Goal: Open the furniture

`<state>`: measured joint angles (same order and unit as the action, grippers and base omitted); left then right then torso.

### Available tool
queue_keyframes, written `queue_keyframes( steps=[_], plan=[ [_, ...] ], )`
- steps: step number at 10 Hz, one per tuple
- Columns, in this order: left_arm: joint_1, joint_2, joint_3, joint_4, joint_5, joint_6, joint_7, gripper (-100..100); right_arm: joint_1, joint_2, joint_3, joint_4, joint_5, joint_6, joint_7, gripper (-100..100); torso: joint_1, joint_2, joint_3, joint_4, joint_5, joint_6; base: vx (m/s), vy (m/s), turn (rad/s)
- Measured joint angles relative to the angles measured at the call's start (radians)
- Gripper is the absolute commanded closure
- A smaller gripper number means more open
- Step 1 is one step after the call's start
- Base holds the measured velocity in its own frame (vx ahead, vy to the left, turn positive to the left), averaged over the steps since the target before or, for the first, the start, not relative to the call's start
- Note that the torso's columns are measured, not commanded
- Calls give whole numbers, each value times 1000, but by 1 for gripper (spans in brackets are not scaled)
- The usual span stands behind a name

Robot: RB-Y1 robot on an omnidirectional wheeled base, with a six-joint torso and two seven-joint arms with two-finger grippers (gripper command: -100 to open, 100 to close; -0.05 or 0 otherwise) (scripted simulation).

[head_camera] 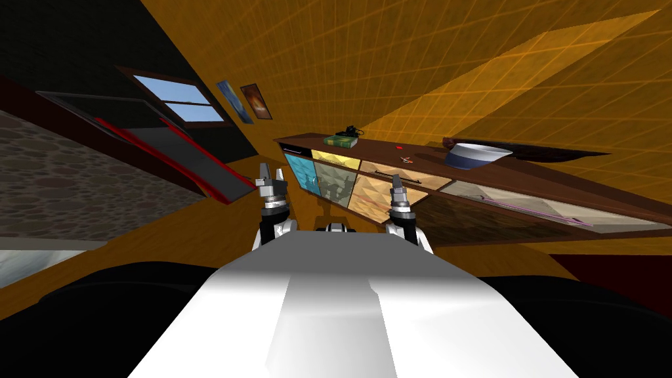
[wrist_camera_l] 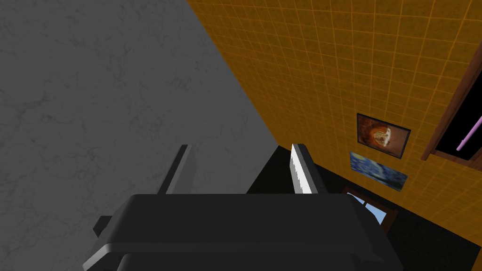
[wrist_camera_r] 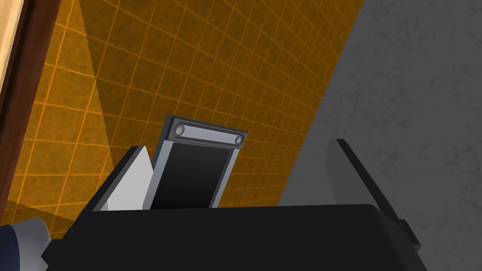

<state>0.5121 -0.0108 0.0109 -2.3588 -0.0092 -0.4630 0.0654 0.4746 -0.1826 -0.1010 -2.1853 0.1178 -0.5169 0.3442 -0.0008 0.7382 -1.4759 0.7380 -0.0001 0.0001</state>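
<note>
**Both arms raised, both grippers open**

Here's the left gripper (head_camera: 271,174), held up in front and pointing forward and upward; its fingers (wrist_camera_l: 301,170) stand parted; the right gripper (head_camera: 397,183) is level with it, well apart to the side; its fingers (wrist_camera_r: 126,182) are spread wide; both forearms rise side by side, wrists straight.

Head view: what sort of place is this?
Probably a living room: a long brown sideboard with patterned doors, a book and a bowl on its top, two pictures beside a window.
</note>
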Motion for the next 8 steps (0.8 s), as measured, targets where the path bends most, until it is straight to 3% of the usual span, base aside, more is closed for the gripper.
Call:
queue_keyframes(
  steps=[8],
  plan=[
    [0,0,0,0,0,0,0,0,-34,-24,-76,11,131,-84,181,-100,0,0,0,0,0,0,54,56,12]
  ],
)
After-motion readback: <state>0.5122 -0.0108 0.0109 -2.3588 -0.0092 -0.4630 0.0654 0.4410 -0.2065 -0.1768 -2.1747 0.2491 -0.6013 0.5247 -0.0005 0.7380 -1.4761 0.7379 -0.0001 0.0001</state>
